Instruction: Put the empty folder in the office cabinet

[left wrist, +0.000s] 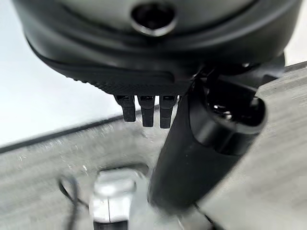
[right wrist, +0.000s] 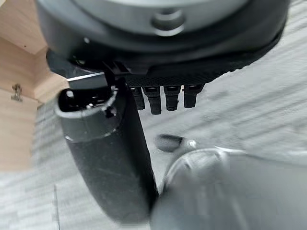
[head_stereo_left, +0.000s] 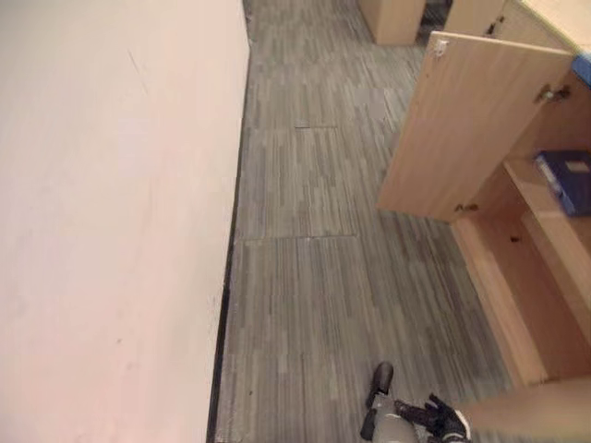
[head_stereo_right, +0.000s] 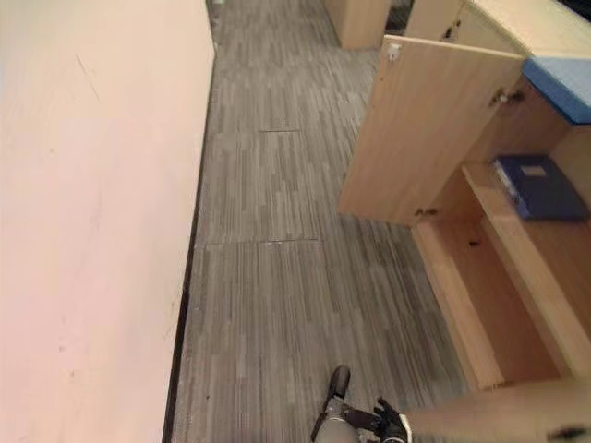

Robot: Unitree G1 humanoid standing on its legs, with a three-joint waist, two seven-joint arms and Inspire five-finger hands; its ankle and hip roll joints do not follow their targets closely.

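A blue folder [head_stereo_right: 538, 186] lies flat on a shelf inside the open wooden office cabinet [head_stereo_left: 545, 277] at the right. The cabinet's far door [head_stereo_left: 471, 129] stands swung out over the floor. My left hand [left wrist: 158, 72] hangs over the carpet, its fingers [left wrist: 146, 112] straight and nothing in it. My right hand [right wrist: 163, 62] hangs beside the cabinet's wood, also with straight fingers and holding nothing. It shows low in the eye views as a dark hand [head_stereo_left: 448, 422] by the cabinet's near door [head_stereo_left: 536, 406].
A pale wall [head_stereo_left: 111, 221] with a dark skirting runs along the left. Grey striped carpet [head_stereo_left: 305, 277] lies between wall and cabinet. A second blue item [head_stereo_right: 559, 88] rests on the cabinet's top. More wooden furniture [head_stereo_left: 392, 18] stands far back.
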